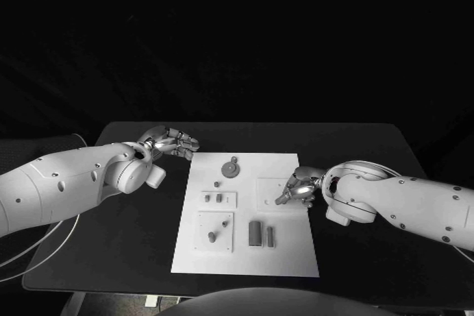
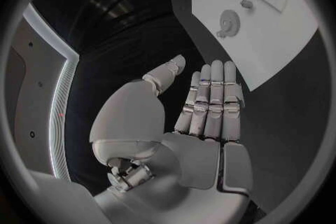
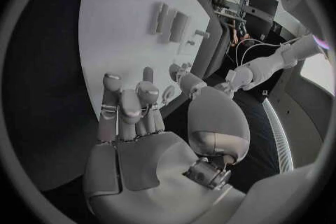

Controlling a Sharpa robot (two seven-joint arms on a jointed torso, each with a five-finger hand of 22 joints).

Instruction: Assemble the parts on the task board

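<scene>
Task board (image 1: 247, 254) mid-worktop (image 1: 118, 261). Gear (image 1: 230, 168) and grey parts (image 1: 261, 234) lie loose; assembly looks barely begun. Left hand (image 1: 170, 143) flat, empty, off board. Right hand (image 1: 299, 187) fingertips on board's right edge; it holds nothing.

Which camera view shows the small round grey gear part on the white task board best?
The head view: the small round grey gear part lies whole and unhidden on the white task board. The left wrist view shows it too, well inside the rim. In the right wrist view I cannot tell it.
</scene>
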